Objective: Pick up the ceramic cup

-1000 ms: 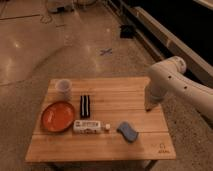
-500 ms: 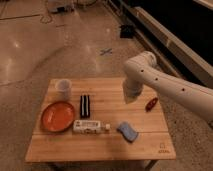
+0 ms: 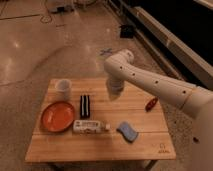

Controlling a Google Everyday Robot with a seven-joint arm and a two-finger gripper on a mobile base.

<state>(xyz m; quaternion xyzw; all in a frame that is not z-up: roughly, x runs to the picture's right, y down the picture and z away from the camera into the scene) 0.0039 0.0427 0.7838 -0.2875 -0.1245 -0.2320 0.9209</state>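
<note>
The cup (image 3: 62, 89) stands upright at the back left corner of the table (image 3: 100, 150), just behind the orange plate (image 3: 57, 116), while the claw (image 3: 116, 86) hangs over the table's back middle, apart from the cup, and I cannot tell whether it is wide or narrow.

I was in what looked like a robot test lab: polished bare floor (image 3: 30, 55), blue tape cross (image 3: 105, 51), my gripper (image 3: 116, 86) above a wooden table (image 3: 100, 146).
</note>
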